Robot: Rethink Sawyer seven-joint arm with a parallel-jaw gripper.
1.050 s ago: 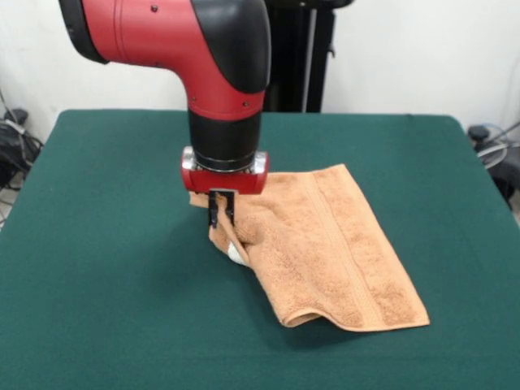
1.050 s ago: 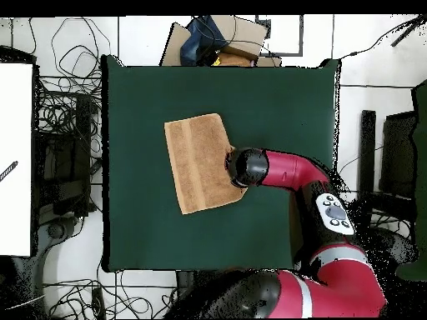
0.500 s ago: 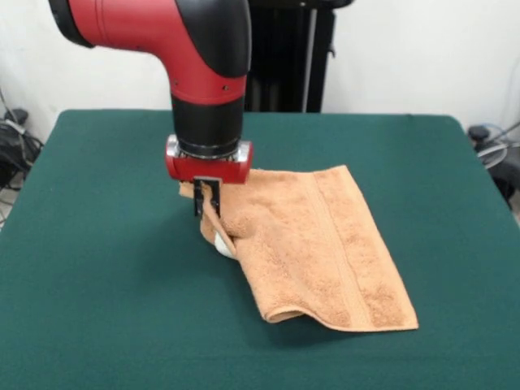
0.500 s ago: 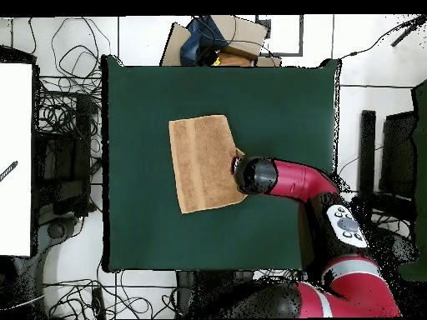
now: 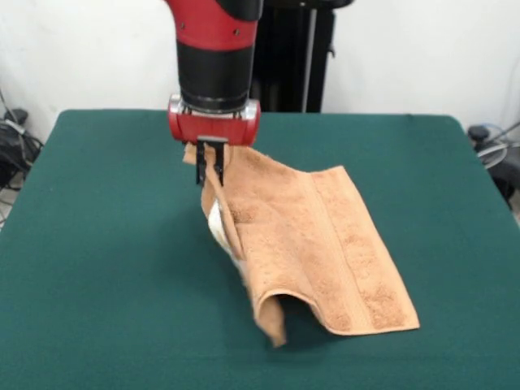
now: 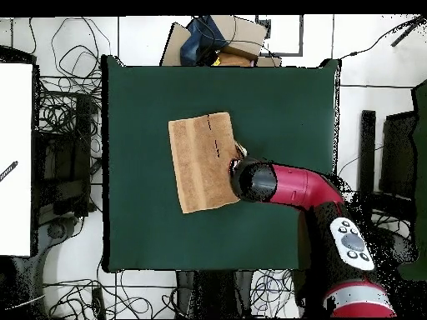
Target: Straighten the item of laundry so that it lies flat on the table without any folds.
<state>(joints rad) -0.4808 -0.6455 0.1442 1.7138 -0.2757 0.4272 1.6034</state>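
Note:
The item of laundry (image 5: 325, 252), a light orange-tan terry towel with a woven band stripe, lies on the dark green table (image 5: 97, 244). In the front view its left edge is lifted off the cloth, and a white label shows on its underside. My gripper (image 5: 210, 166) is shut on that raised left edge, holding it above the table. The towel's right part still rests flat, and its near left corner hangs folded. From overhead the towel (image 6: 198, 162) lies left of the red arm, which hides the gripper.
Cables and cardboard boxes (image 6: 218, 37) lie beyond the table's edges in the overhead view. A white board (image 6: 15, 158) stands at the left side.
My gripper has risen and shifted slightly toward the table's far side, pulling the towel's left edge up with it. The near left corner has lifted and now hangs folded.

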